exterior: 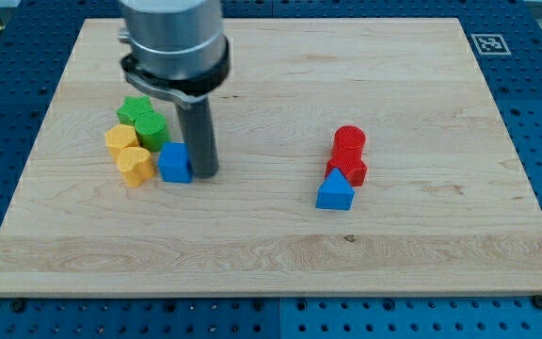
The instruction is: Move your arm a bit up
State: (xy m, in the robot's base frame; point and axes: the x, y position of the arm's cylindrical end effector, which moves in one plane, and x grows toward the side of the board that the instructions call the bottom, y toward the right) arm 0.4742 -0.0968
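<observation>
My tip [205,173] rests on the board just right of a blue cube [174,163], touching or nearly touching its right side. Left of the cube sit two yellow blocks, one a heart shape [135,167] and one above it [120,140]. Above them are a green star-like block [133,108] and a green cylinder [151,129]. At the view's right, a red cylinder [349,142], a second red block [349,169] and a blue triangular block [335,194] stand in a close column.
The wooden board [280,254] lies on a blue pegboard table. A black-and-white marker tag [486,43] sits at the board's top right corner. The arm's grey body [173,42] hangs over the top left area.
</observation>
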